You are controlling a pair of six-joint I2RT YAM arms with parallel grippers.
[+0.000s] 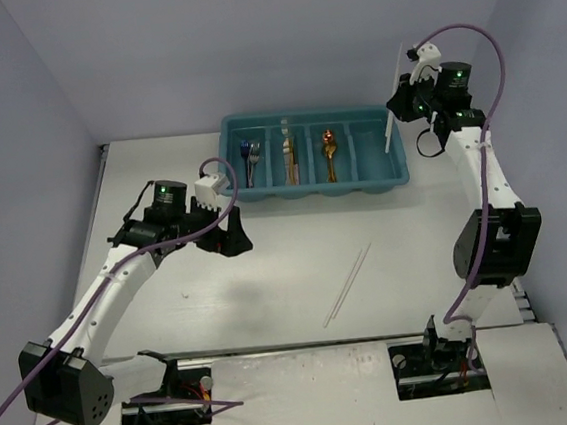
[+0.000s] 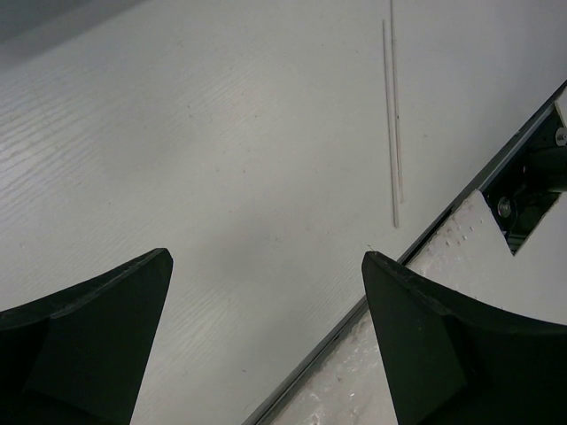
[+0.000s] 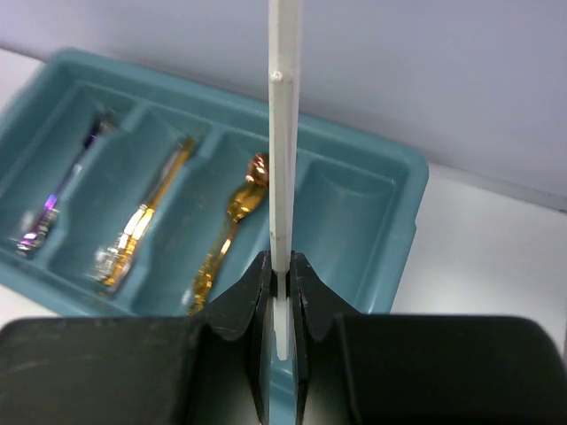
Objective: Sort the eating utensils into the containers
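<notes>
1. One teal tray (image 1: 304, 114), four compartments; we see utensils (image 1: 329, 155) in three.
2. Left gripper (image 2: 266, 258) spread wide over table (image 1: 268, 264); right gripper (image 3: 282, 276) pinches one white stick (image 3: 283, 133) by tray's right end.
3. Two thin sticks (image 1: 348, 285) lie together on table.

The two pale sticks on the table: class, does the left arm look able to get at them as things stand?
Probably yes. The left gripper is open and empty, and only bare table lies between it and the sticks. They lie flat, so pinching may be awkward.
</notes>
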